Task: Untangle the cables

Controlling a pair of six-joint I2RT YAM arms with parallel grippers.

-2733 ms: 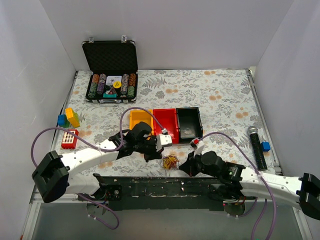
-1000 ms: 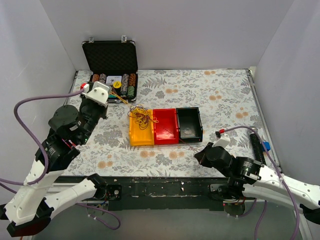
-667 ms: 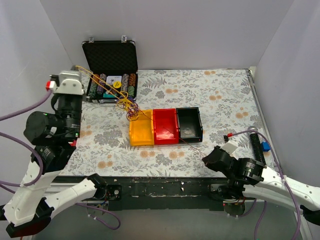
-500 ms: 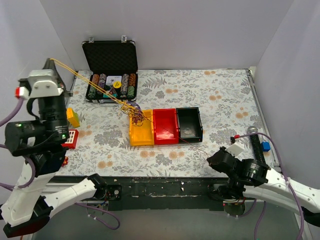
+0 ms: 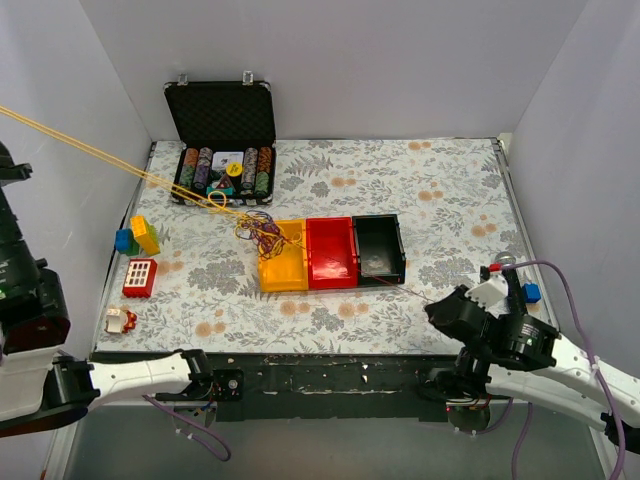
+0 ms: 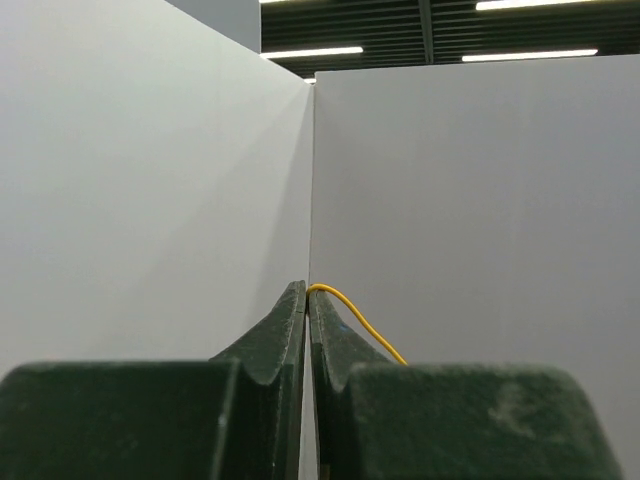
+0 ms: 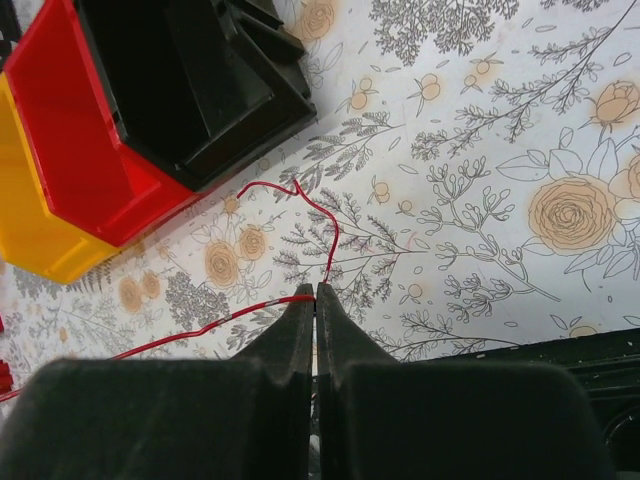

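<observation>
In the top external view, you saw the cables [image 5: 258,228] as a small knot of yellow and dark purple-red loops at the far left corner of the yellow bin [image 5: 283,268] on the table [image 5: 420,190]. You could not tell whether the knot rested on the rim or hung just above it. Two yellow strands [image 5: 100,152] ran out of the knot in straight, taut lines, up and to the left, past the frame edge. One thin red strand [image 5: 400,289] led from the bins toward the right gripper [image 5: 440,308] near the table's front edge. In the left wrist view, you saw the left gripper [image 6: 307,292] with its fingers pressed together, pinching a yellow strand that curved out of the tips down to the right, with white walls [image 6: 150,200] behind. In the right wrist view, you saw the right gripper's fingers pressed together on the red strand just above the table. One length arched away toward the black bin [image 7: 180,80]. The other ran left along the floral surface, near the red bin [image 7: 70,140].
</observation>
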